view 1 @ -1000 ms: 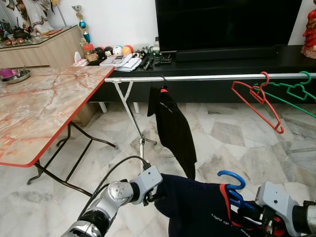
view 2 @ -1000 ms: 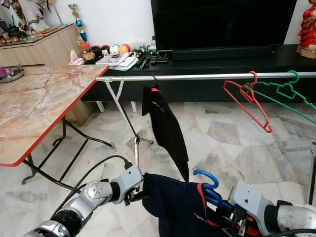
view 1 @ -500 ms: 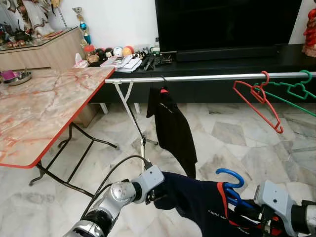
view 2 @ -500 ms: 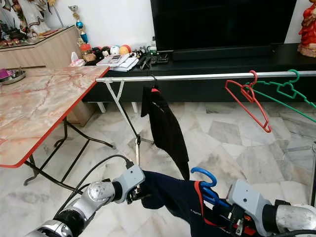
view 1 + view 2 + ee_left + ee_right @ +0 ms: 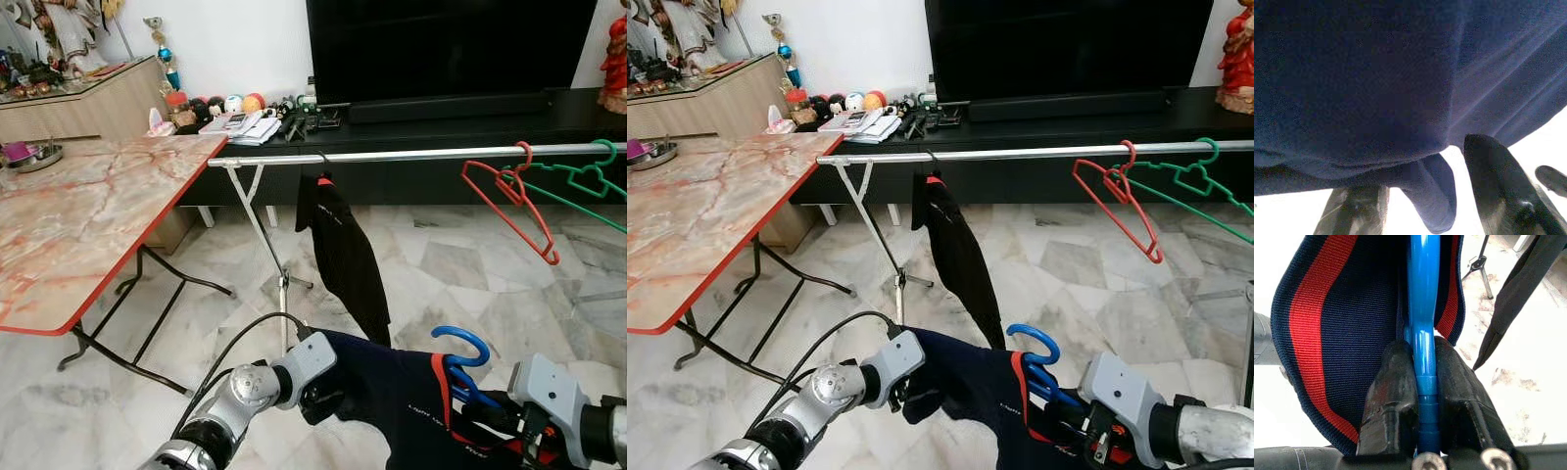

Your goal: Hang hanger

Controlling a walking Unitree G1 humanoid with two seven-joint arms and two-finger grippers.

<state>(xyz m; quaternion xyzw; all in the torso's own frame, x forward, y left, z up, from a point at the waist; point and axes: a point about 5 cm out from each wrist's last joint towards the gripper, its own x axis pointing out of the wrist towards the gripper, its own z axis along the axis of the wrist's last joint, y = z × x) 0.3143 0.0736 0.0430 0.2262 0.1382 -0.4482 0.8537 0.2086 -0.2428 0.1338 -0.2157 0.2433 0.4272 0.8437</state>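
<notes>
You are mid-carry: your right gripper is clenched on the blue hanger low before the rail, your left gripper open at the navy shirt. Next, lift the hook over the rail.

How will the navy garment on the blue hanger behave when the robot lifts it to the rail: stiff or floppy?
Probably floppy: the navy garment sags between the left gripper and the blue hanger. It may swing, as the black garment hangs loose on the rail. The hanger looks rigid, clamped in the right gripper, so slipping seems unlikely.
</notes>
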